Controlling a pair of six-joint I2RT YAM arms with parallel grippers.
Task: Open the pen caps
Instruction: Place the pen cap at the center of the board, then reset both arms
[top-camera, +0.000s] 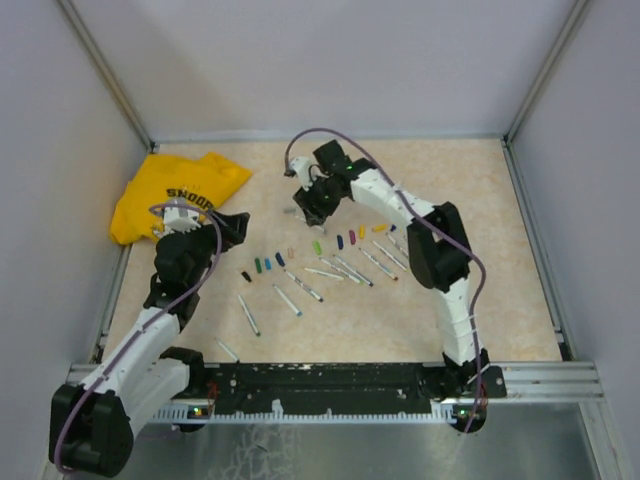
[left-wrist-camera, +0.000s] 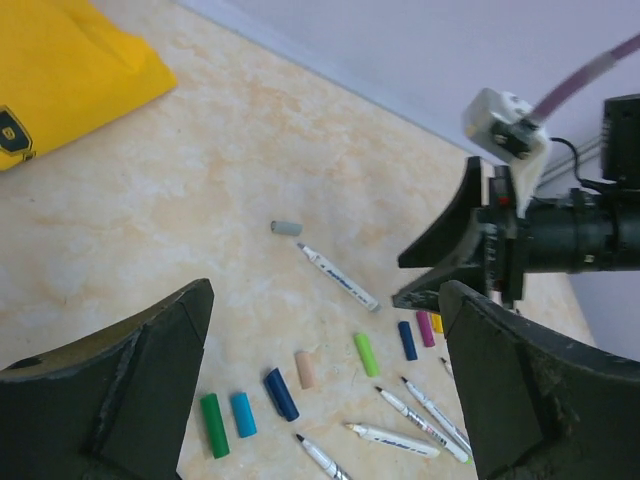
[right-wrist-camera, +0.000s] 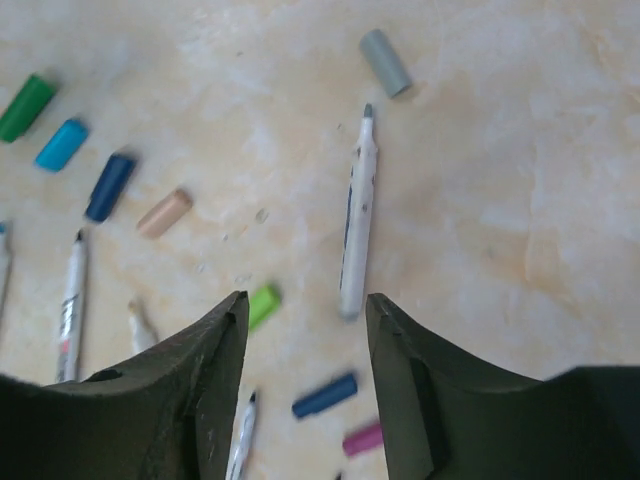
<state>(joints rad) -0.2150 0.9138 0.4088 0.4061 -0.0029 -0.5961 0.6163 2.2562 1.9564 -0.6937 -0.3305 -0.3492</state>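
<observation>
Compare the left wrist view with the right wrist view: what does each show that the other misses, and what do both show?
Only the left wrist view shows the yellow shirt, the back wall, the left gripper standing open, and the right gripper seen from outside. The right wrist view adds a pen with a teal end at its left edge, and a closer look down between the right gripper's open jaws. Both show the grey cap lying just off the tip of the uncapped pen, plus the green cap, the tan cap and other loose caps.
</observation>
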